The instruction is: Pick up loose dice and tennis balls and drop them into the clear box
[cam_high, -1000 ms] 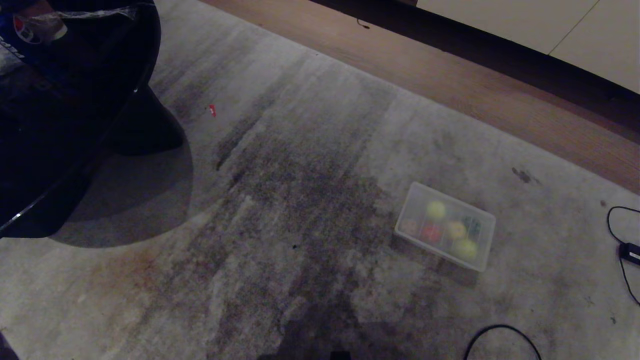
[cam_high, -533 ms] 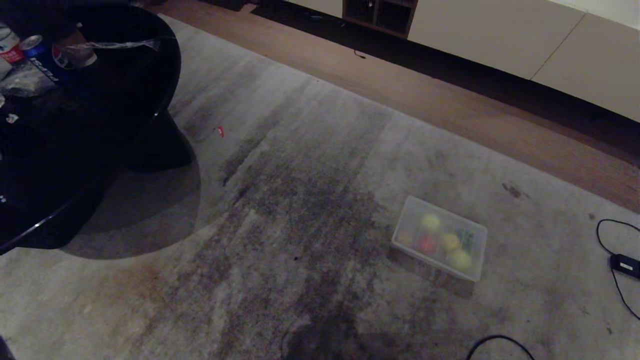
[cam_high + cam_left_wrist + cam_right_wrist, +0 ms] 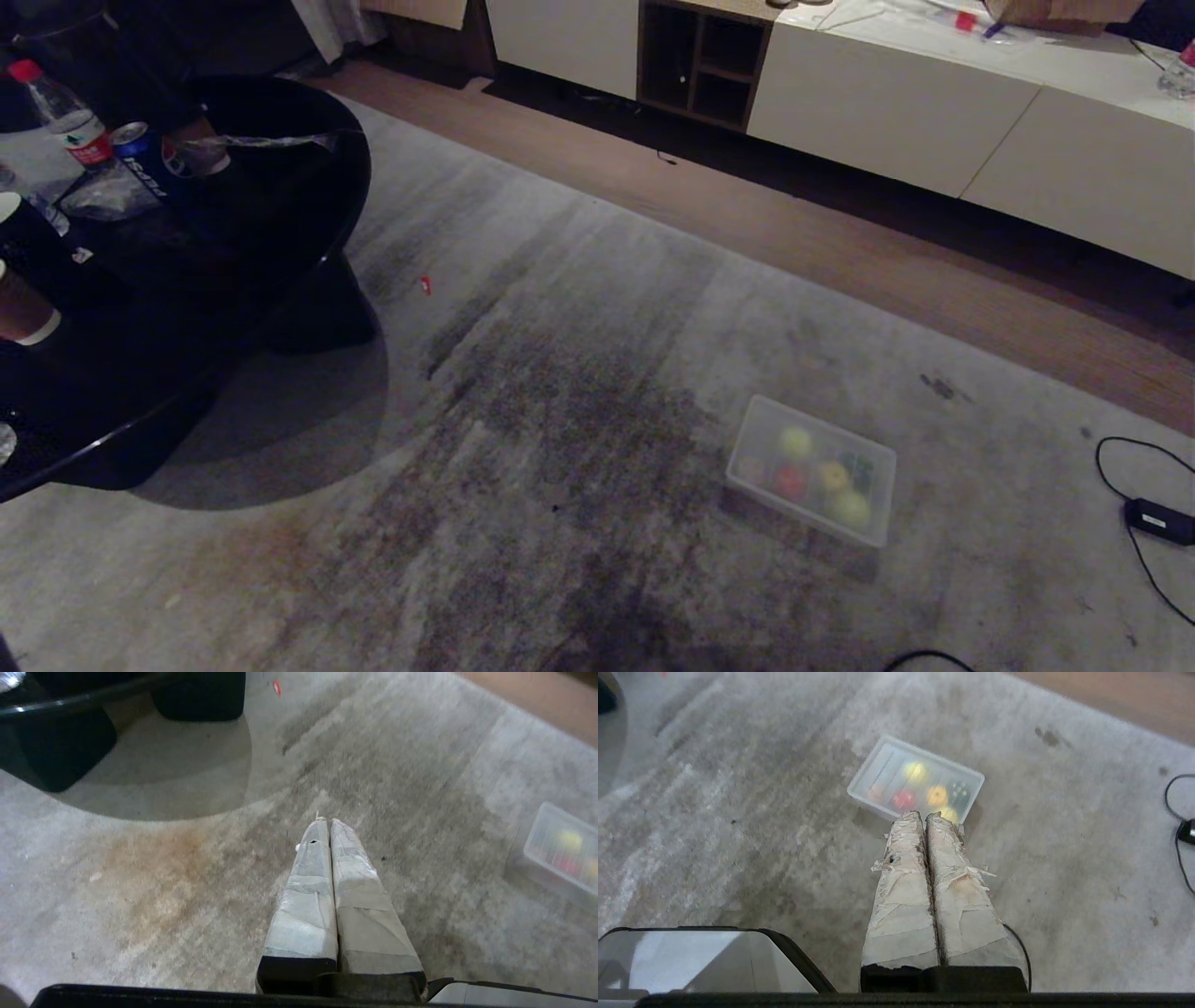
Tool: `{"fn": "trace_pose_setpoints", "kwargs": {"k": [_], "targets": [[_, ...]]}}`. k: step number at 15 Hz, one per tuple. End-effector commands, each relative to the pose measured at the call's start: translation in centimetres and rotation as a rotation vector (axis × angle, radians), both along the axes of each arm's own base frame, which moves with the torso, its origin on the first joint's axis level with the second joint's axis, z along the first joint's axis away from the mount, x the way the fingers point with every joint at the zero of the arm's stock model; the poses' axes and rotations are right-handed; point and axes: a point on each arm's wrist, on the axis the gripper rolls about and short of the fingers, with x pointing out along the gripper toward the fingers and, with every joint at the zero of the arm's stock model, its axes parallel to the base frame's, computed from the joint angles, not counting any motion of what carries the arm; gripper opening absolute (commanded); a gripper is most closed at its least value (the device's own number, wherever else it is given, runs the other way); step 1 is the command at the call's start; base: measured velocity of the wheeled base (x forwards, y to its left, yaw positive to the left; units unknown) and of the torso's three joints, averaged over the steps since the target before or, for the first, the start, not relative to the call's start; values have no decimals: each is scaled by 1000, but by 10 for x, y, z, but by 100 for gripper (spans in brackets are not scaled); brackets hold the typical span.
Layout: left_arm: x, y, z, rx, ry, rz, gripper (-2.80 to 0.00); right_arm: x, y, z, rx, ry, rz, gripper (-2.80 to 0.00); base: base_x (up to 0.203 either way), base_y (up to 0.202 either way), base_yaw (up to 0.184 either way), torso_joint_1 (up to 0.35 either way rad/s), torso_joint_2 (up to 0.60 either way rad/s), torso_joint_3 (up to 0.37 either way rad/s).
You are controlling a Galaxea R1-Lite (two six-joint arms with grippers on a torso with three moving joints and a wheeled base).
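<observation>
Upward swings the head camera's view since a second ago, taking in more of the far cabinet; the things on the rug have not moved.

Both hands hang closed and empty above the rug: the left hand (image 3: 331, 822) well apart from the clear box (image 3: 810, 469), the right hand (image 3: 924, 815) near it, its taped tips just short of the closest wall. Inside the shallow, translucent, round-cornered box lie two fuzzy tennis balls (image 3: 795, 441) and the dice (image 3: 791, 482), blurred through the plastic. No loose piece shows on the worn grey rug (image 3: 579, 392), so collecting looks finished; next, I judge, comes a check around the glossy black table (image 3: 187, 280).
</observation>
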Motion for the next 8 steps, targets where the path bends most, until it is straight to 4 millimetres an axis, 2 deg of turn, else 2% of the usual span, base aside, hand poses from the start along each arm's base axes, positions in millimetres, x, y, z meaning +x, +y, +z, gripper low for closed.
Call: {"fn": "trace_pose_setpoints", "kwargs": {"k": [1, 8], "targets": [[0, 0, 0, -1, 2, 1, -280, 0, 0, 0, 0, 2, 2, -280, 0, 0, 0, 6, 7, 202], [0, 0, 0, -1, 2, 1, -280, 0, 0, 0, 0, 2, 2, -280, 0, 0, 0, 3, 3, 200]]}}
